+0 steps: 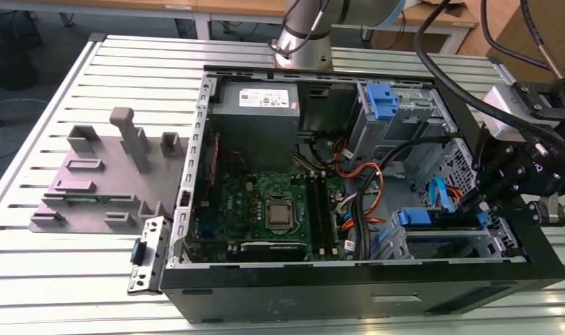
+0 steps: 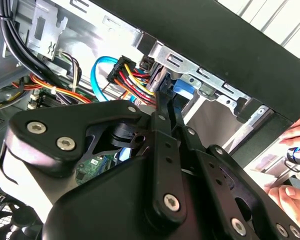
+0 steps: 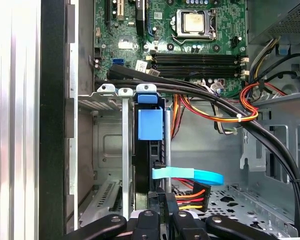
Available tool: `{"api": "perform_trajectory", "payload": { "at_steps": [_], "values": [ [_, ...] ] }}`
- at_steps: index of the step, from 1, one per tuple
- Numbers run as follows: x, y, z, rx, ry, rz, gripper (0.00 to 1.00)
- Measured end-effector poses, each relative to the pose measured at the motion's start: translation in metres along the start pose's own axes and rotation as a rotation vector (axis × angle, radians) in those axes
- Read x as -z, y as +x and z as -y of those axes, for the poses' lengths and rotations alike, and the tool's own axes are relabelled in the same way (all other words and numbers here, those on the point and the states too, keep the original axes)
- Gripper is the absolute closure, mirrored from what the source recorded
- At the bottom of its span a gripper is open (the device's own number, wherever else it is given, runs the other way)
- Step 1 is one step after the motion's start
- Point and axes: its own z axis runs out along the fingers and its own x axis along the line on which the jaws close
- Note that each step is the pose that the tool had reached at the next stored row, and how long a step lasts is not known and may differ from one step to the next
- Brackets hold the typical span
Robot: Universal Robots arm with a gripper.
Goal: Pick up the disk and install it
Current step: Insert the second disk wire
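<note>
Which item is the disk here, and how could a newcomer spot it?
Start at the open black computer case on the slatted table, then go to the silver drive cage in its front corner on the exterior view's right. The disk is the dark slab standing on edge there with blue rails, unlike the grey power-supply box at the back.

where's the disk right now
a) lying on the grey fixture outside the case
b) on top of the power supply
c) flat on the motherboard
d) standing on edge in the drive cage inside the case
d: the disk stands on edge in the drive cage, with the gripper at its end.
</note>
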Motion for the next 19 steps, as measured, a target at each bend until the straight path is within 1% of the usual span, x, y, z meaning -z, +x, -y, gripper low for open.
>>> {"api": "perform_trajectory", "payload": {
  "at_steps": [2, 5, 10, 13, 19],
  "values": [
    [0.0001, 0.0, -0.0013, 0.0, 0.0016, -0.0003, 0.84],
    [-0.0001, 0.0001, -0.0047, 0.0, 0.0069, -0.0001, 0.84],
    [-0.0004, 0.0002, -0.0077, 0.0, 0.0111, 0.0, 0.84],
    [-0.0007, 0.0003, -0.0085, 0.001, 0.0124, 0.0, 0.84],
    [-0.0017, 0.0007, -0.0086, 0.001, 0.0128, 0.0, 0.84]
  ]
}}
